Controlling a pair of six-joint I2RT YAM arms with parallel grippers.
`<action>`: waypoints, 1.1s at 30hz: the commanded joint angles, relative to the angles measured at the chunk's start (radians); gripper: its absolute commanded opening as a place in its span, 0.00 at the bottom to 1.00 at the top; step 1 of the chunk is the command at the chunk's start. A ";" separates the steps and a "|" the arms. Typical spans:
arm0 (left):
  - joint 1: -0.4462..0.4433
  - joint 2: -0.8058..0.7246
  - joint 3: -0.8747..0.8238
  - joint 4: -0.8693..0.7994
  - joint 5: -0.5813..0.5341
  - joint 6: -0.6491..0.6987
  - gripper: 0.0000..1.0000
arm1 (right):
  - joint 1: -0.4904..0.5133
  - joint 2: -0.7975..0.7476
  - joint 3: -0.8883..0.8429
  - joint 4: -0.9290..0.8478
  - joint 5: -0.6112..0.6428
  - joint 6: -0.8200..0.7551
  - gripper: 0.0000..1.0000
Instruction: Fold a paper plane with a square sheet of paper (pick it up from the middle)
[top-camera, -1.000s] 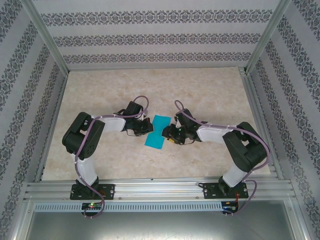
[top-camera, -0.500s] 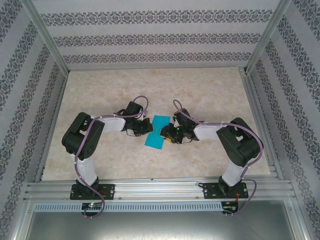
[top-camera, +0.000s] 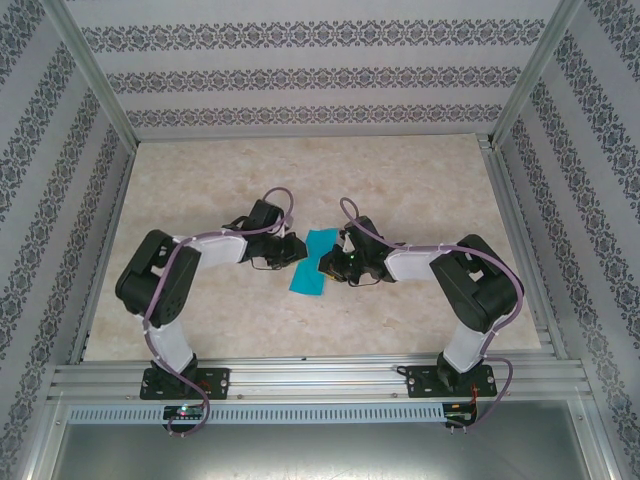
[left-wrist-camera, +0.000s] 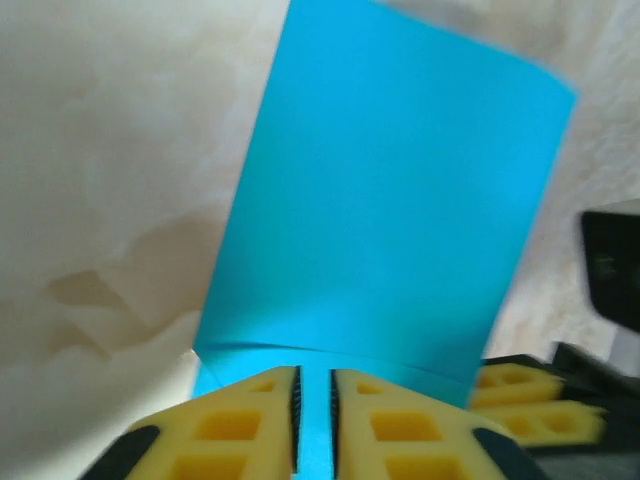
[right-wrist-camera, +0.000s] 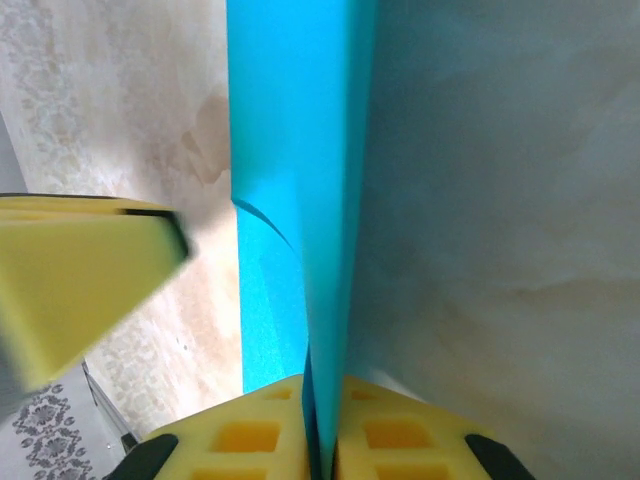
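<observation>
**Paper between the right claw's pads for a fold**

Top external view: the square sheet of paper lies near the middle of the bench, between the two arms. Its long side runs from about 1 o'clock to 7 o'clock. The left claw meets it at its 9 o'clock edge and the right claw at its 3 o'clock edge. The sheet looks narrower than a square, so I judge that one side is raised or already folded over.

Left wrist view: the sheet stretches away toward 12 o'clock from the left claw. The yellow pads stand only a narrow slit apart, with the near edge of the paper at this slit. They are opening and do not press it. At 4 o'clock the pads of the right claw sit at the far edge.

Right wrist view: the right claw is nearly closed on the paper, which stands up on edge like a thin wall toward 12 o'clock. One finger of the left claw shows at 9 o'clock, blurred.

My judgement is that the right claw lifts one half to carry it over the other, while the left claw opens and moves up off the opposite edge. The folding seems to be at an early step.
</observation>
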 joint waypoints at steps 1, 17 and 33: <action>-0.007 -0.135 -0.015 -0.044 -0.106 -0.036 0.27 | -0.015 -0.070 0.050 -0.080 -0.026 -0.092 0.10; 0.031 -0.592 -0.157 -0.246 -0.561 -0.070 0.42 | -0.051 -0.222 0.635 -1.359 0.704 -0.532 0.07; 0.070 -0.574 -0.110 -0.345 -0.522 -0.041 0.43 | -0.040 -0.184 0.673 -1.405 0.647 -0.318 0.07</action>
